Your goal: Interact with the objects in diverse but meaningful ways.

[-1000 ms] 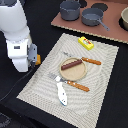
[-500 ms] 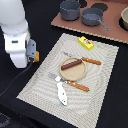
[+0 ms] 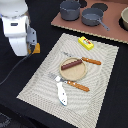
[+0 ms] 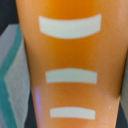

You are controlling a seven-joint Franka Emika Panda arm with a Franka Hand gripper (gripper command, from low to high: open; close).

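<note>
- Filling the wrist view, the orange scored bread loaf (image 4: 70,65) sits close up; the tool clamps it.
- On the plate (image 3: 75,73) lies the dark brown sausage (image 3: 71,63).

Black tabletop (image 3: 107,95); striped beige placemat (image 3: 42,82); brown board (image 3: 112,34) at far edge.

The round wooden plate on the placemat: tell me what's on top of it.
A dark brown sausage lies across the round wooden plate, one end just short of its rim toward the exterior view's left. The rest of the plate looks bare. Whatever sits directly beneath the sausage is covered.
</note>
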